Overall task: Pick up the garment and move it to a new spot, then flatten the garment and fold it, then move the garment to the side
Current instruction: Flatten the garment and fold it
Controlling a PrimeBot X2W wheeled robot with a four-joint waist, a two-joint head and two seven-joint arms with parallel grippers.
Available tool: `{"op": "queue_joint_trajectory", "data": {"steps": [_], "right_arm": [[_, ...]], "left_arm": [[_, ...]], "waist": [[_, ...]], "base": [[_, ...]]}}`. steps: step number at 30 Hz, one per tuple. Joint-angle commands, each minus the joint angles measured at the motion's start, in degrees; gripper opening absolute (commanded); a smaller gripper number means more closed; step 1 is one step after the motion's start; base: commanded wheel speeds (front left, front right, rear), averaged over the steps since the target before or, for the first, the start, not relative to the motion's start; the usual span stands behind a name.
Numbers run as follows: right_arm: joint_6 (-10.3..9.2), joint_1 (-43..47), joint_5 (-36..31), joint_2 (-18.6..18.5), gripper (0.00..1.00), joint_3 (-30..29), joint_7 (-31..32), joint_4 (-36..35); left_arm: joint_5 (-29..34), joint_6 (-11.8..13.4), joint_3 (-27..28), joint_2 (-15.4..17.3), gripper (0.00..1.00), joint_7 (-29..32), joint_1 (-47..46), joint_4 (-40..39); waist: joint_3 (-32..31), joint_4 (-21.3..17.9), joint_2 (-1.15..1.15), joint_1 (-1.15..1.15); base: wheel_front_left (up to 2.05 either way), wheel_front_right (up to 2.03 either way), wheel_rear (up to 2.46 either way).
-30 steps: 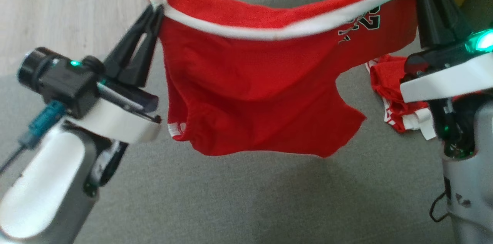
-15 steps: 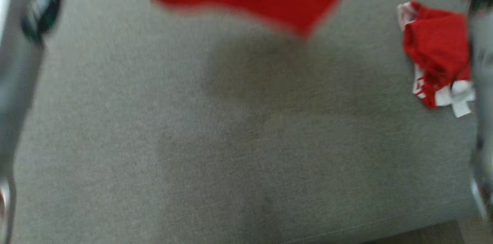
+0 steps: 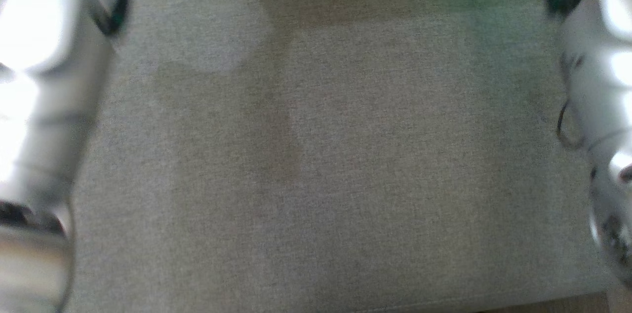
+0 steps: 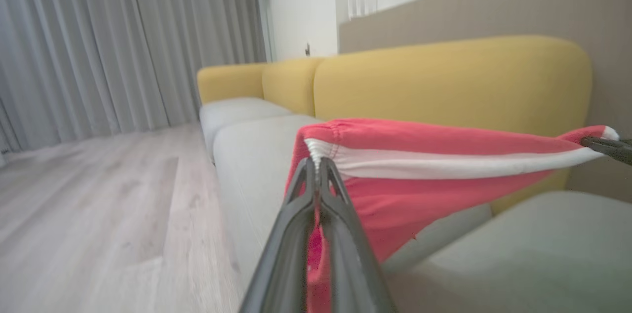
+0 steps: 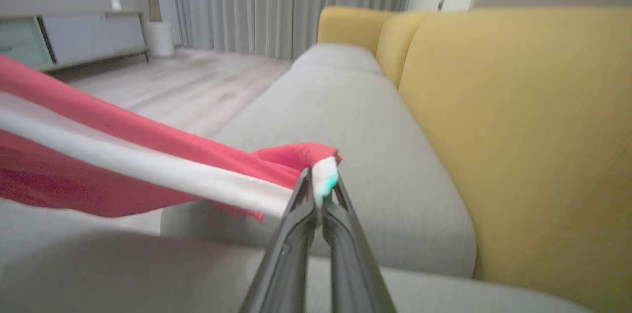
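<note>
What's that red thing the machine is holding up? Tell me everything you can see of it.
The red garment looks like soft knit cloth, with a white band running along its top edge. It is stretched in the air between the left gripper and the right gripper, each shut on one end of that band. The rest drapes loosely below, over the grey sofa seat.

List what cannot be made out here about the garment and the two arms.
Head view: motion blur leaves the left arm and right arm as pale smears at the sides.
Left wrist view: the garment has its lower hem hidden behind the left pincer and cut by the bottom edge.
Right wrist view: beyond the right pincer, the garment runs off the left edge.
Whether it touches the sofa: cannot tell.
</note>
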Motion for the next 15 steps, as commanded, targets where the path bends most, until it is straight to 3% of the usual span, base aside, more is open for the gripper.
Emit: {"op": "queue_joint_trajectory", "data": {"steps": [1,8,15], "right_arm": [[0.37,1.58,-0.17,-0.16,0.00,1.93,-0.66,0.94],[0.37,8.67,4.86,-2.51,0.00,13.01,1.00,6.85],[0.37,14.65,14.12,-7.86,0.00,23.52,5.20,3.17]], "left_arm": [[-1.33,0.12,-1.14,1.90,0.00,-0.73,2.02,-0.60],[-3.45,0.11,-8.96,4.83,0.00,-1.18,14.93,-4.11],[-2.23,0.11,-11.29,7.44,0.00,-1.20,25.66,-9.36]], "waist": [[-0.38,0.43,0.00,-0.01],[-3.80,0.48,0.00,-0.01],[-8.87,0.14,0.00,-0.01]], "base": [[0.00,0.00,0.00],[0.00,0.00,0.00],[0.00,0.00,0.00]]}}
